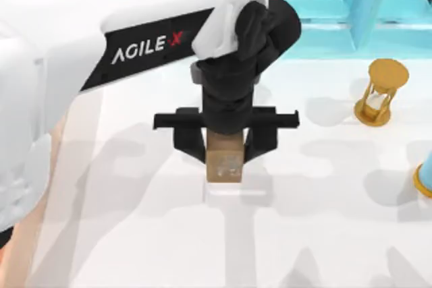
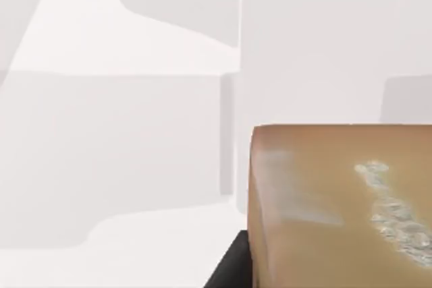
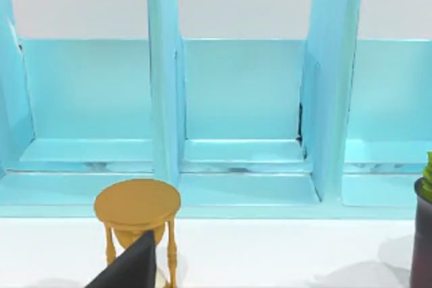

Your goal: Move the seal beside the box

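The seal (image 1: 224, 161), a small tan-brown block, sits between the black fingers of my left gripper (image 1: 225, 148) near the table's middle, and the gripper is shut on it. A pale shadow lies on the table just below it. In the left wrist view the seal (image 2: 337, 207) looms close, white carved marks on its face, with a dark finger edge beside it. My left arm covers most of the box; a peach-tan sliver of the box (image 1: 59, 141) shows at the left edge. A dark part of my right gripper (image 3: 131, 268) faces the shelf.
A golden hourglass (image 1: 381, 92) stands at the right, in front of the turquoise shelf (image 1: 337, 5). A blue object with an orange rim (image 1: 425, 180) sits at the right edge. A dark pot (image 3: 422, 234) stands by the shelf (image 3: 236, 99).
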